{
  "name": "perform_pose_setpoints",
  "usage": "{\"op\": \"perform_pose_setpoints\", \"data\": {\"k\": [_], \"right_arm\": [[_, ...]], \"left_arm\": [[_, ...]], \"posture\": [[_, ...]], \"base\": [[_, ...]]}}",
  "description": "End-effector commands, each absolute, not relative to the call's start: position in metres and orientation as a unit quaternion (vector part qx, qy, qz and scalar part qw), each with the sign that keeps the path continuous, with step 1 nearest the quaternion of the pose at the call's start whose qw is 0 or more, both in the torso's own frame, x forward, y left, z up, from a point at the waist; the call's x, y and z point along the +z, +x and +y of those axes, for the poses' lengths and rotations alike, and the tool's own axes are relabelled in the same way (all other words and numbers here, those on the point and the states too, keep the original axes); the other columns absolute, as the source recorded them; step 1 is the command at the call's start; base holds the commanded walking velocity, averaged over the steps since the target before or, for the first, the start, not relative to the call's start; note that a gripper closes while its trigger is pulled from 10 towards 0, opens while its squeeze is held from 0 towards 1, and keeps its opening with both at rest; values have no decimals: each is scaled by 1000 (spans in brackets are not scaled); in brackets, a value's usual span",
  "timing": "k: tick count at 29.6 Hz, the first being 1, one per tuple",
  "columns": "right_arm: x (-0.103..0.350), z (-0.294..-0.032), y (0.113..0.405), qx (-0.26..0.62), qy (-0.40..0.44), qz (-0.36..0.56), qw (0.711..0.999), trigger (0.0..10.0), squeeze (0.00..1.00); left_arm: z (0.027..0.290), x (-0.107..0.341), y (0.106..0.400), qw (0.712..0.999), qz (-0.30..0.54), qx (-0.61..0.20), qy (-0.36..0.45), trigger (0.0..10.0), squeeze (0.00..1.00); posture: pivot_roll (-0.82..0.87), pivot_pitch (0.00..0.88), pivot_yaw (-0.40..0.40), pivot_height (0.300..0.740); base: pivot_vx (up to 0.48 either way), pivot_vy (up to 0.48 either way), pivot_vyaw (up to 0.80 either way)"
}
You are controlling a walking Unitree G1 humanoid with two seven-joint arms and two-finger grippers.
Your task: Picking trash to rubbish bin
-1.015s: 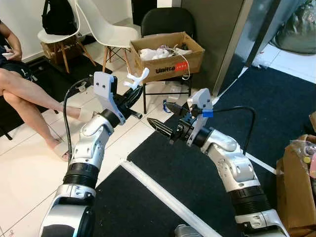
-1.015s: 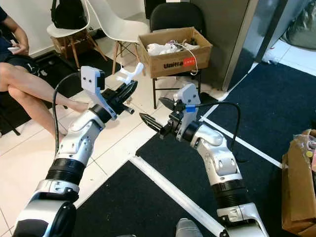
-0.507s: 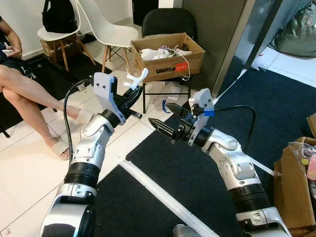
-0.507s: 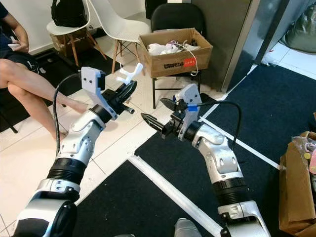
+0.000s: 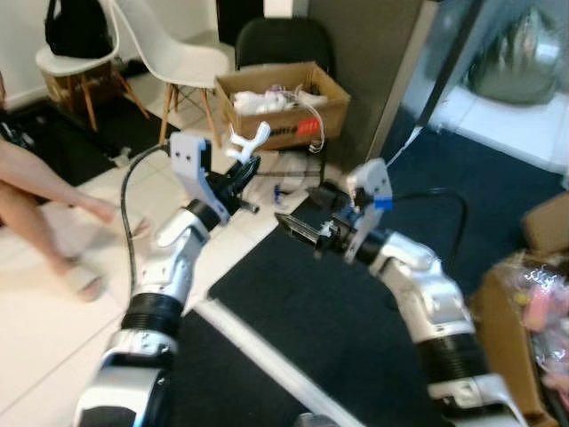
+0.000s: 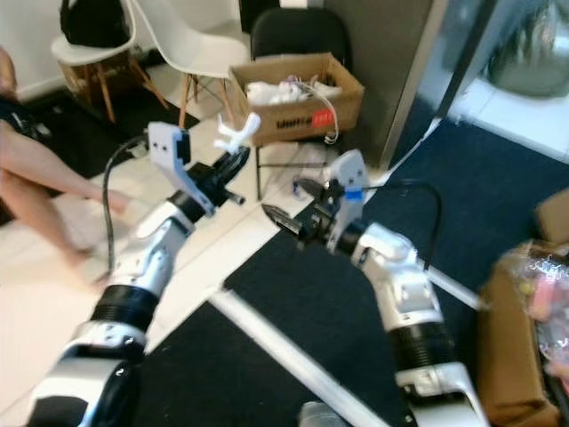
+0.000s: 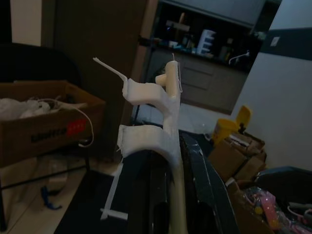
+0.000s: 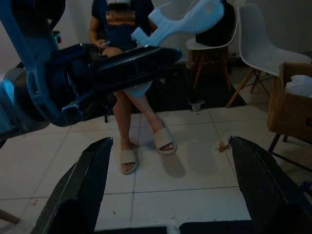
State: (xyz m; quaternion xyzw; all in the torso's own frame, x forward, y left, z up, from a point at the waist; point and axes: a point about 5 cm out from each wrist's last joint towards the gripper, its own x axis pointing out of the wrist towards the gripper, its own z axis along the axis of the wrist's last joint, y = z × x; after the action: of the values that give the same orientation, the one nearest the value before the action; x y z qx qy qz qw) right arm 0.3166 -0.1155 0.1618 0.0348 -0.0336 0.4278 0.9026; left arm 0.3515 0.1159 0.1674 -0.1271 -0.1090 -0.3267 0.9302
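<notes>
One white plastic piece [image 5: 248, 141], left hand [image 5: 238, 172]

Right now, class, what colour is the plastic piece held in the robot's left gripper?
White; the plastic piece shows best in the left wrist view, clamped in the left gripper.

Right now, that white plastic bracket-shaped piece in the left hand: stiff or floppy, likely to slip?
Probably stiff: the white plastic bracket-shaped piece keeps its angular shape, standing above the left hand unsupported. Likely light, being thin-walled. It could pivot or slip, since the hand grips just its lower end and most of it projects beyond the fingers.
</notes>
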Motion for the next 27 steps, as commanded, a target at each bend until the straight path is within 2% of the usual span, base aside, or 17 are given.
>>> {"op": "perform_pose_setpoints", "data": {"k": [1, 14, 27], "right_arm": [[161, -110, 316, 437, 37, -31, 898, 10000, 0], [164, -109, 316, 436, 39, -36, 898, 10000, 0], [163, -109, 316, 437, 36, -31, 898, 10000, 0]], "left_arm": [[120, 165, 351, 932, -108, -324, -125, 10000, 0], [120, 166, 351, 930, -111, -327, -124, 10000, 0], [119, 166, 351, 929, -112, -329, -123, 10000, 0]], "posture": [[-69, 0, -3, 740], [-69, 0, -3, 740], [-70, 0, -4, 740]], "base": [[382, 0, 0], [394, 0, 0], [412, 0, -687]]}}
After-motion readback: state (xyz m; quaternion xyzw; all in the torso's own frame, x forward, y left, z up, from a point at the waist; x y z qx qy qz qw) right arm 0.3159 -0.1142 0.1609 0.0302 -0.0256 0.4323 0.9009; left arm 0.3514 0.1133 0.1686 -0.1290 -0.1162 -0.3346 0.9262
